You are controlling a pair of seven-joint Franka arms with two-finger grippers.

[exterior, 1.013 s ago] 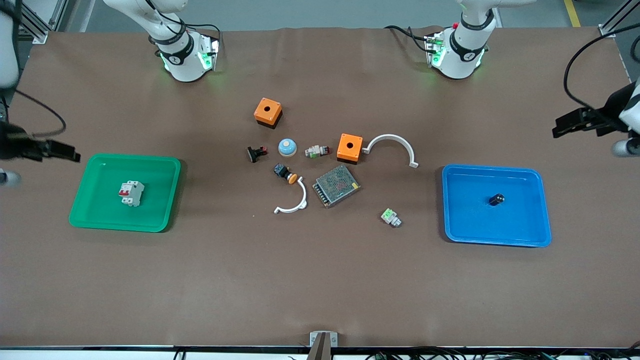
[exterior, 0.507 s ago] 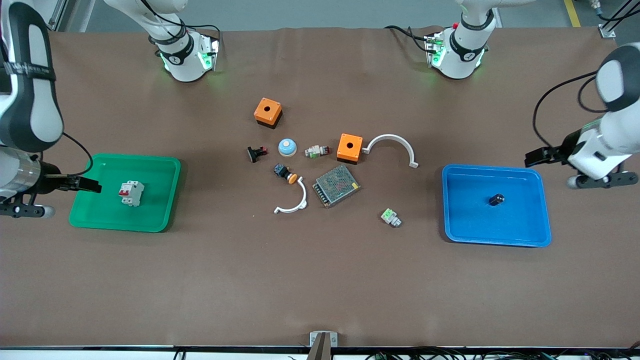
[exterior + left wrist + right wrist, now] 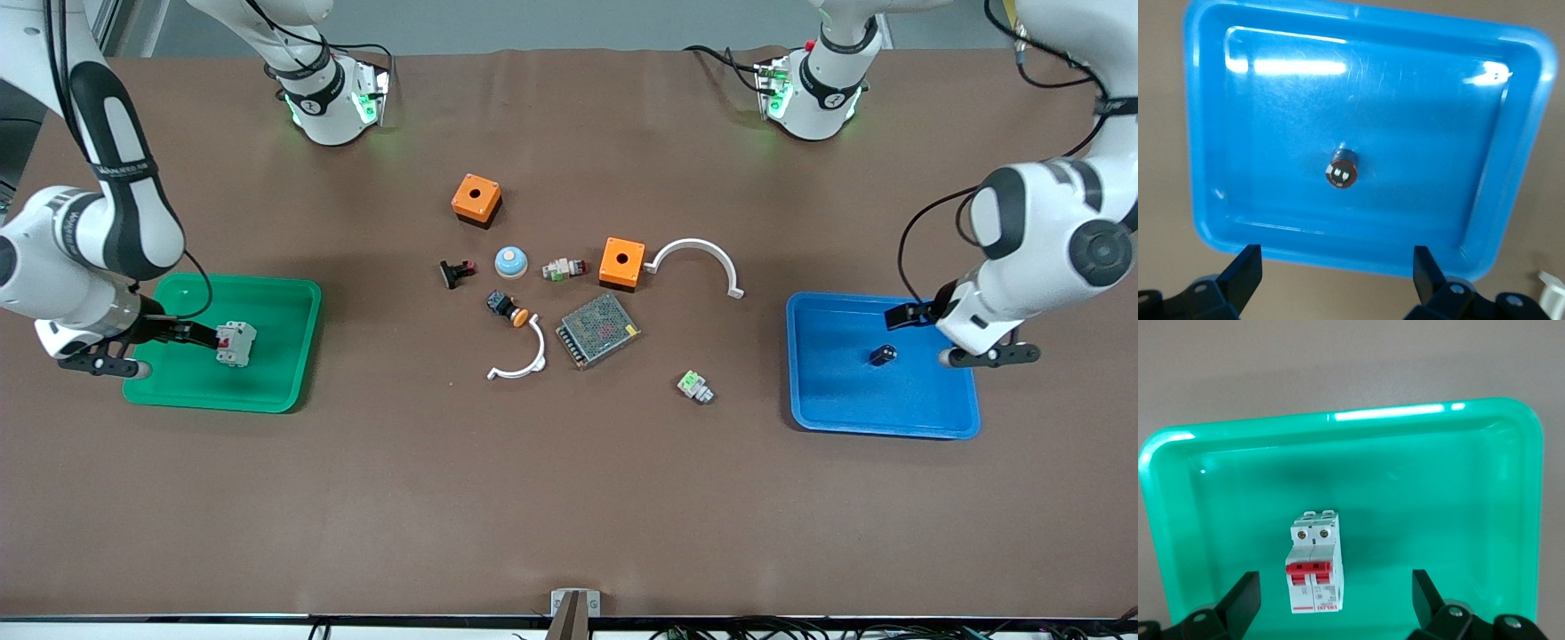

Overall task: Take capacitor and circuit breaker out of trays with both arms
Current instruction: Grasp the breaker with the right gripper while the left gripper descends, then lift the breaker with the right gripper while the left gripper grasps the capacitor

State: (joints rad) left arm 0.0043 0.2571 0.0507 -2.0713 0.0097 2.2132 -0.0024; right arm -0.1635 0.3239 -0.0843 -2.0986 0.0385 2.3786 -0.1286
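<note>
Both arms are at the reach-in stage, each over its own tray with nothing picked up yet. The right gripper (image 3: 200, 336) hangs over the green tray (image 3: 293, 356) at the right arm's end of the table, fingers spread wide and empty, and the circuit breaker (image 3: 236, 343) lies flat on the tray floor with its red levers facing up. In the right wrist view the circuit breaker (image 3: 1313, 562) sits nearer one fingertip than the other, so this arm probably needs to shift sideways until the block is centred between the fingers, then drop and close across its narrow sides. The left gripper (image 3: 907, 316) hangs over the blue tray (image 3: 827, 409) at the left arm's end, also wide open and holding nothing. The capacitor (image 3: 883, 355) lies near the middle of that tray, well apart from the walls. It is tiny and round, so it will likely roll if nudged; in the left wrist view the capacitor (image 3: 1342, 173) looks roughly centred, so a straight descent should work, with the fingertips brought right down to the tray floor before closing gently.
</note>
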